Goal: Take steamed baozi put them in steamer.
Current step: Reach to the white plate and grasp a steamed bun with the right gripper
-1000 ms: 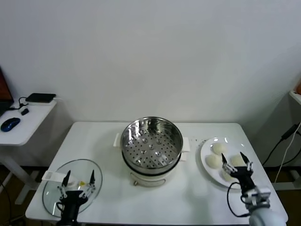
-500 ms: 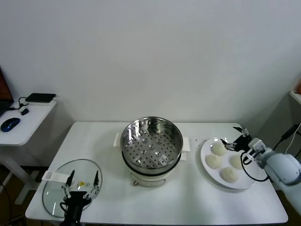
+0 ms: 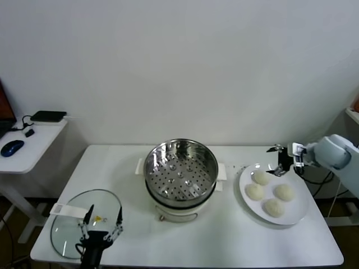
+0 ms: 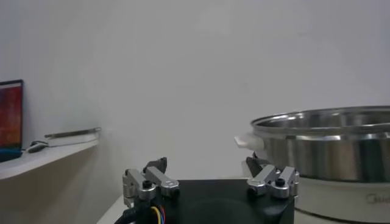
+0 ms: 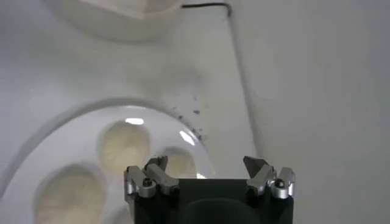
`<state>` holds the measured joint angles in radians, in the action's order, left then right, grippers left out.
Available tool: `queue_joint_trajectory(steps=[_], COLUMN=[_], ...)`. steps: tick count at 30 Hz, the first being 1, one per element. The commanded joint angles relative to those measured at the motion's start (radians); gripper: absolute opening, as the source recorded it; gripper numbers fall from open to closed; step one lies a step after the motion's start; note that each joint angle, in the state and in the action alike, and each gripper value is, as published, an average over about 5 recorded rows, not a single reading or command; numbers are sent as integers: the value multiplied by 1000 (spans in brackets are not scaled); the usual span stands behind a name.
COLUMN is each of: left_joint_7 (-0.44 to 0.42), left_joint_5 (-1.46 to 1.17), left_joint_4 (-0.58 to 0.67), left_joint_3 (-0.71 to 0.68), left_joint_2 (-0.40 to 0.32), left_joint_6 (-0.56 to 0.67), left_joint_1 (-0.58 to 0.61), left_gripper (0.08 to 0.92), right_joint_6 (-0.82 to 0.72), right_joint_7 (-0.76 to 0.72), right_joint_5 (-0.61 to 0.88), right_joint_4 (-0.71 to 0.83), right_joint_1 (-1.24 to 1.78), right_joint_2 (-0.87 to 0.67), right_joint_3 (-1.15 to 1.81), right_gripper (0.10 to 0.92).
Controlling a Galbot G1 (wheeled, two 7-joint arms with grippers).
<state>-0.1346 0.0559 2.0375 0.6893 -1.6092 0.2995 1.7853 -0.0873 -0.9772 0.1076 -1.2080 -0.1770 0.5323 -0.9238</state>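
Note:
Four off-white baozi lie on a white plate (image 3: 299, 212) at the table's right: the far one (image 3: 260, 177), the left one (image 3: 254, 191), the right one (image 3: 284, 192) and the near one (image 3: 274, 208). The steamer (image 3: 180, 168), a shiny perforated basket on a cream base, stands empty at the table's middle. My right gripper (image 3: 277, 160) is open and empty, well above the plate's far edge. In the right wrist view the gripper (image 5: 206, 163) hovers over the plate (image 5: 61, 125) and a baozi (image 5: 125, 145). My left gripper (image 3: 104, 219) is open and empty at the front left; its wrist view (image 4: 207, 163) shows the steamer (image 4: 329, 143) beyond it.
A round glass lid (image 3: 70, 224) lies flat at the table's front left, under my left gripper. A small side table (image 3: 28, 157) with a blue mouse (image 3: 12, 148) stands left. Cables (image 3: 336, 168) hang past the table's right edge.
My right arm has swung from the plate's near side to its far edge. My left gripper has drifted slightly right and nearer. The baozi have not moved.

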Motion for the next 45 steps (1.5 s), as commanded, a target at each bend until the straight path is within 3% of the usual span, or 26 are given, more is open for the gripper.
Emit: queue_joint_trajectory(steps=[1, 25, 33, 45], left_joint_7=[-2, -2, -1, 0], left_joint_5=[10, 33, 42, 55], left_joint_4=[0, -28, -40, -51], left_joint_3=[2, 21, 21, 20], left_joint_2=[-13, -13, -9, -5], left_joint_6=[8, 24, 28, 34], left_joint_1=[-1, -7, -11, -15], left_gripper=[823, 823, 823, 823], right_joint_6=[117, 139, 175, 188], right_joint_7=[-207, -102, -69, -62], right_joint_5=[16, -60, -143, -163], right_joint_4=[222, 396, 491, 515], right_joint_1=[-335, 33, 76, 89], right_joint_2=[112, 278, 328, 348], right_joint_3=[-471, -104, -20, -4], right_gripper=[823, 823, 823, 823])
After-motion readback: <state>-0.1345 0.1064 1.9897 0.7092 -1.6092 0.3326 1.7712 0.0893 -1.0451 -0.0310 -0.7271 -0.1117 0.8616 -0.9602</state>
